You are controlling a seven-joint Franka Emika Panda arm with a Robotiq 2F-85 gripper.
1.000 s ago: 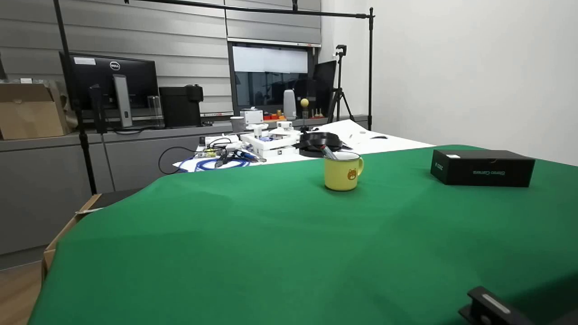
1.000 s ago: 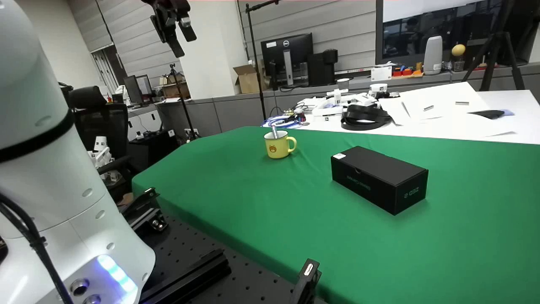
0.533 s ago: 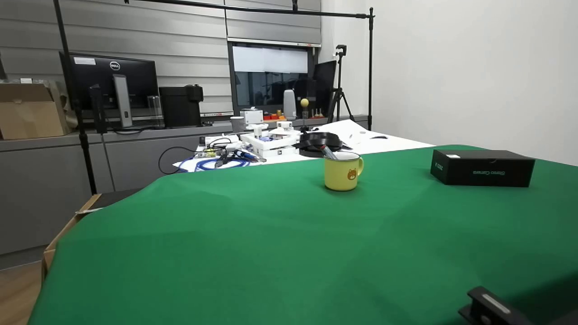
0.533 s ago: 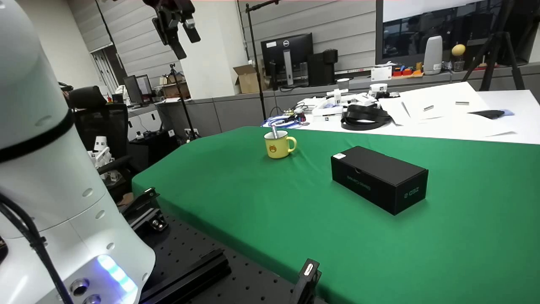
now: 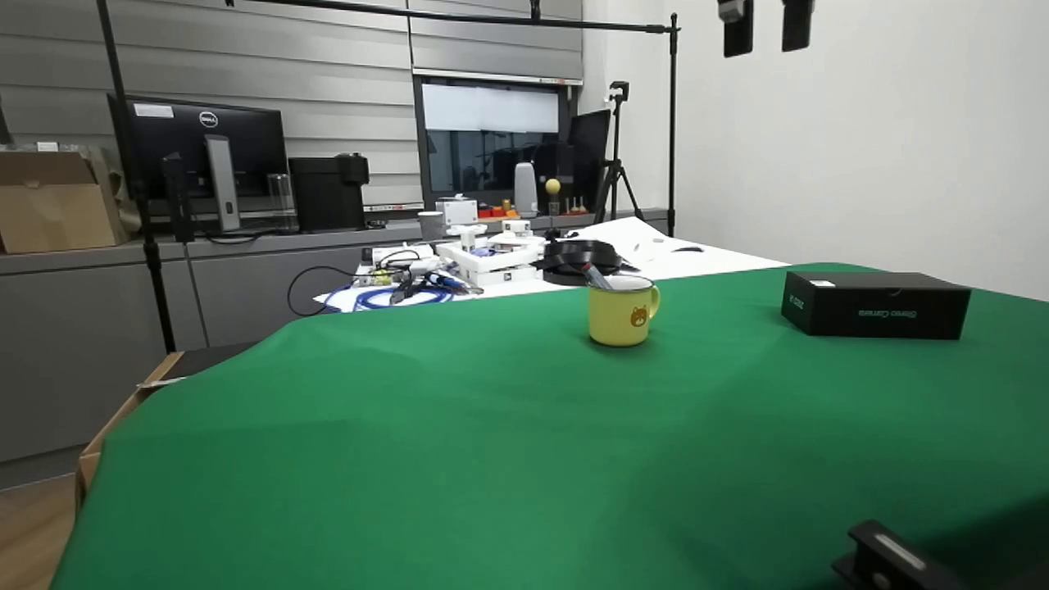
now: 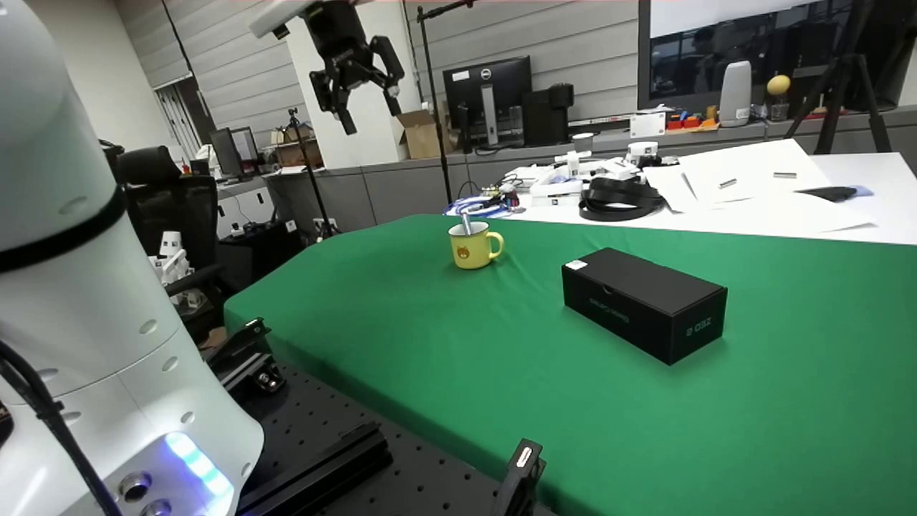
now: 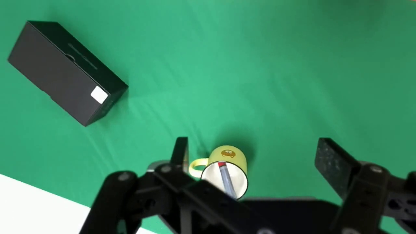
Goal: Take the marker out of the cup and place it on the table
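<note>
Hand (image 6: 372, 120) released — jaws wide apart.
One marker (image 7: 227, 179) leans inside one yellow cup (image 5: 620, 318); one black box (image 6: 645, 304) sits well apart from it — both on the green counter (image 6: 444, 344). The hand points down, high above. The wrist view looks into the cup, catching the marker's red end; only an exterior view shows the arm's white base (image 6: 129, 373).

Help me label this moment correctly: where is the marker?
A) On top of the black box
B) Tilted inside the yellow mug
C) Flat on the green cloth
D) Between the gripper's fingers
B: the wrist view shows the marker slanting inside the yellow mug, red end up, while the gripper stands open.
</note>
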